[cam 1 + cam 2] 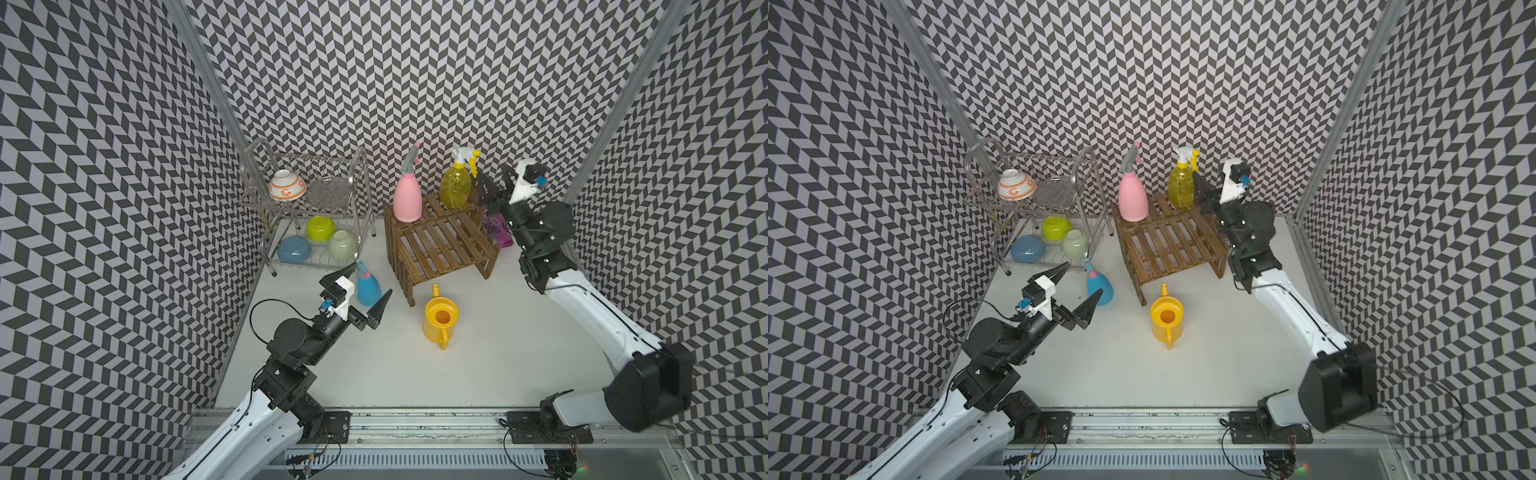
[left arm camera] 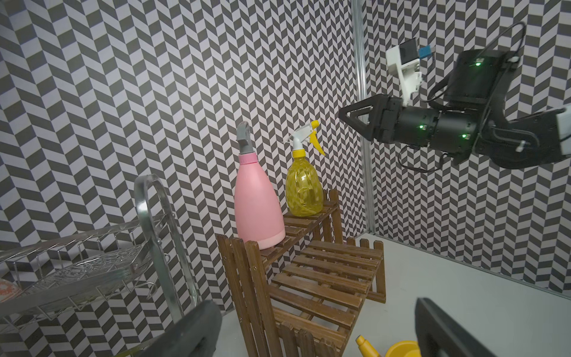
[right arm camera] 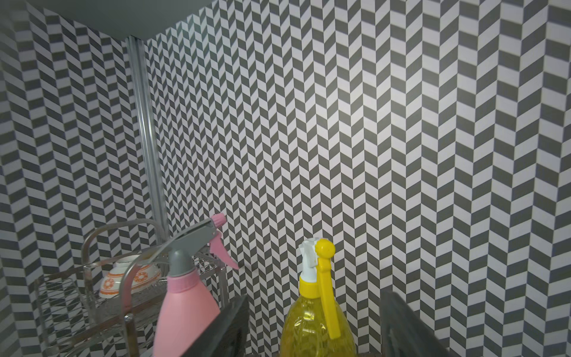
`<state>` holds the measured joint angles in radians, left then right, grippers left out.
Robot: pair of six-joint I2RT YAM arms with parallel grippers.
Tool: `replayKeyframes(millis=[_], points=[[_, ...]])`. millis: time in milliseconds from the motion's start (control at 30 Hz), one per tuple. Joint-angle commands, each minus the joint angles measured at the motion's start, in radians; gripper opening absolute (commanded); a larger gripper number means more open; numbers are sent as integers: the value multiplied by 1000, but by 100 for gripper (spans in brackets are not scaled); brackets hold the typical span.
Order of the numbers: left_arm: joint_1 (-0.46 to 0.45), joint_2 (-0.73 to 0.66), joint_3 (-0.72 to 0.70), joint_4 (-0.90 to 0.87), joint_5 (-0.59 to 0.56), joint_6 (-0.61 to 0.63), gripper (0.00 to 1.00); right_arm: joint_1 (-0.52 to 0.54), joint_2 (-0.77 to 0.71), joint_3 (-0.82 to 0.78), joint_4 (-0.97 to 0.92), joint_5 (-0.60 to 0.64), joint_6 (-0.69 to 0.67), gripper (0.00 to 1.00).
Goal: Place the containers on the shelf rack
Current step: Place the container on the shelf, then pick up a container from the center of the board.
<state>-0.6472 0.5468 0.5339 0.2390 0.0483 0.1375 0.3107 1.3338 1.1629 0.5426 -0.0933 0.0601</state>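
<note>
**Two bottles on the rack, two vessels on the table**

Nearest us in both top views runs the rail (image 1: 415,428) with the arm bases. Beyond it the left gripper (image 1: 374,277) hovers with its jaws spread wide, gripping nothing. The blue bottle (image 1: 368,293) stands on the table (image 1: 498,353) close by it, near the dish rack (image 1: 367,195). The can (image 1: 440,318) sits upright on the table just in front of the rack (image 1: 440,245). The pink bottle (image 1: 407,199) and the sprayer (image 1: 456,187) stand upright on the rack's upper step, apart from each other. The right gripper (image 1: 494,185) hangs beside the sprayer. Bowls (image 1: 294,250) lie in the dish rack.

In the left wrist view, the left fingers (image 2: 197,330) stand wide apart with nothing between them. We see the right gripper (image 2: 346,115) raised clear of the sprayer (image 2: 304,188), not touching it.

In the right wrist view, the right fingers (image 3: 225,327) stand on either side of the sprayer (image 3: 315,330) with a gap on each side, so the gripper is released and holds nothing. The pink bottle (image 3: 185,318) stands beside the sprayer.
</note>
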Motion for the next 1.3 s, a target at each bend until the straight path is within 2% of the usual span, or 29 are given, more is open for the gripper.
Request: replayKeyframes(millis=[0,233,333,467,600,833,1033,1267], points=[[6,18,28,30,43,-28,100,-4,-178,-130,-1,-48,51,71],[6,84,3,117,77,-142,100,-4,-556,-461,-103,-249,315,72],[6,115,-13,154,80,-212,100,-2,-657,-557,-189,-389,404,70],[6,146,-30,181,68,-301,100,30,-720,-632,-386,-445,478,65],[6,152,-43,166,44,-368,100,188,-700,-671,-559,-338,472,62],[7,115,-58,68,-28,-465,100,507,-480,-607,-736,-31,475,57],[6,38,-92,23,-71,-515,100,595,-404,-580,-825,89,533,56],[6,-35,-131,-8,-108,-541,100,620,-353,-583,-842,130,595,55]])
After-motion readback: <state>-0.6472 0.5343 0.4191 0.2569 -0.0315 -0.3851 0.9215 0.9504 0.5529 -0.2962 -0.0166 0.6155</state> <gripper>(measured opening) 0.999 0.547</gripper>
